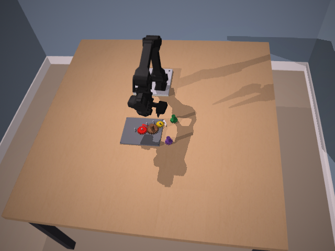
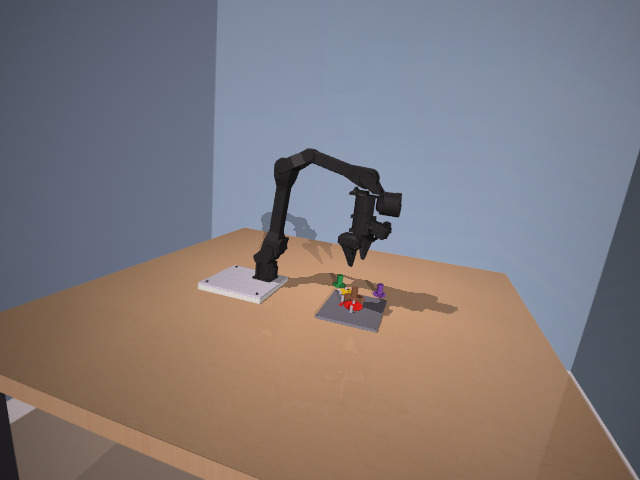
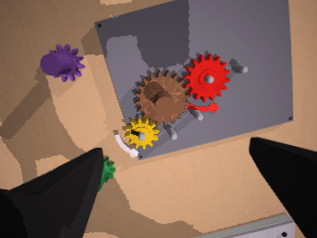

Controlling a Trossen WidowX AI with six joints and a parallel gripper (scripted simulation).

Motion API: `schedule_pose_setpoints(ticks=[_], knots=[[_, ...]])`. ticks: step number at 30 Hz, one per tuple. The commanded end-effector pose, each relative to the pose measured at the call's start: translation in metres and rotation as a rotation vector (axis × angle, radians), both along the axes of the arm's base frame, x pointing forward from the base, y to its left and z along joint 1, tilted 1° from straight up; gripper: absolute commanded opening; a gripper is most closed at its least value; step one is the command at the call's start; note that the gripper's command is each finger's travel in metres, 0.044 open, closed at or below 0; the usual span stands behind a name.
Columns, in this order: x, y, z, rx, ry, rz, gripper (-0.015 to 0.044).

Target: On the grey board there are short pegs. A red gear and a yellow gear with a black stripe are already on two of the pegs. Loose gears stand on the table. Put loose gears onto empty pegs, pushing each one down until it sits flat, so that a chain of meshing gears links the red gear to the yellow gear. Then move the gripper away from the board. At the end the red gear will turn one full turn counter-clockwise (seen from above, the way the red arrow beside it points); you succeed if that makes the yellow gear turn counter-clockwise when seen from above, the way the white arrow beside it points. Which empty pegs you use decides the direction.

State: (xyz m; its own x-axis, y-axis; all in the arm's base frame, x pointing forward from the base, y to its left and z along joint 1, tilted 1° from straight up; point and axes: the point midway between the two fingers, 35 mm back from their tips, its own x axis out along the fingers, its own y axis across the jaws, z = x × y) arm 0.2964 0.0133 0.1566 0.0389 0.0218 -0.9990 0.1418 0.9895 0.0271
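Observation:
A brown gear with a tall handle [image 1: 152, 128] [image 2: 355, 294] [image 3: 164, 103] sits on the grey board [image 1: 130, 139] [image 2: 361, 321] [image 3: 263, 99], between the red gear [image 1: 142, 130] [image 3: 207, 84] and the yellow gear [image 1: 159, 124] [image 3: 150, 130]. Its teeth appear to meet both; it looks level. Three bare pegs [image 3: 240, 68] [image 3: 198, 115] [image 3: 172, 132] show. A green gear [image 1: 173, 118] [image 2: 339, 281] [image 3: 107, 172] and a purple gear [image 1: 168, 140] [image 2: 379, 290] [image 3: 64, 63] stand on the table beyond the board's yellow-gear side. My gripper [image 2: 357, 261] [image 3: 177, 150] is open and empty, above the board's arm-side edge.
The arm's white base plate [image 1: 169, 78] [image 2: 227, 284] lies behind the board. A red arrow [image 3: 208, 107] is beside the red gear and a white arrow [image 3: 125, 145] curves beside the yellow gear. In the wrist view, my left finger partly hides the green gear.

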Motion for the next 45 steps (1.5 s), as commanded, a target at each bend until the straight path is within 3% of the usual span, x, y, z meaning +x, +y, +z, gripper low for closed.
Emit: schedule_pose_setpoints(ticks=[1,8,16,25,45], knots=[[0.0,0.0,0.001,0.0,-0.001,0.004,0.044],[0.0,0.01,0.003,0.001,-0.001,0.004,0.044],[-0.025,0.122,0.023,0.011,0.002,0.004,0.044],[-0.105,0.227,0.045,0.024,0.01,0.004,0.044],[-0.112,0.233,0.047,0.025,0.011,0.004,0.044]])
